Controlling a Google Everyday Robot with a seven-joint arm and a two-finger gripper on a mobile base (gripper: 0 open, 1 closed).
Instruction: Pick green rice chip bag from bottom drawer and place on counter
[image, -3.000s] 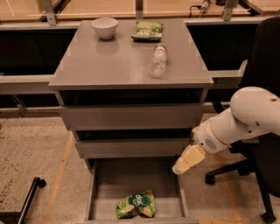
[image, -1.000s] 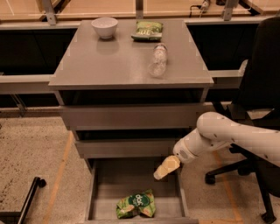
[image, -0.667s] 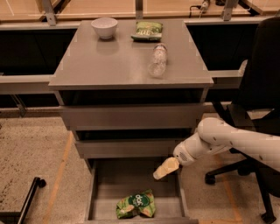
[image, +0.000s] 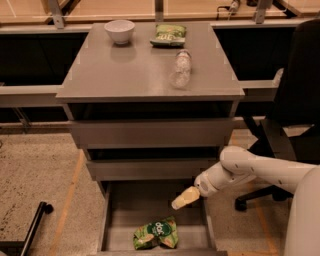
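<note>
The green rice chip bag (image: 155, 233) lies crumpled on the floor of the open bottom drawer (image: 125, 207), near its front edge, logo up. My gripper (image: 184, 198) hangs over the right side of the drawer, above and to the right of the bag, not touching it. The white arm reaches in from the right. The grey counter (image: 130, 70) is the top of the drawer unit.
On the counter stand a white bowl (image: 119, 31), a flat green bag (image: 168, 35) and a clear plastic bottle (image: 181, 68) lying down. Two shut drawer fronts (image: 150, 132) sit above the open drawer. A black office chair (image: 295, 120) stands at the right.
My arm has swung left and down from beside the cabinet, bringing the gripper over the open drawer and closer to the bag. The bag has not moved.
</note>
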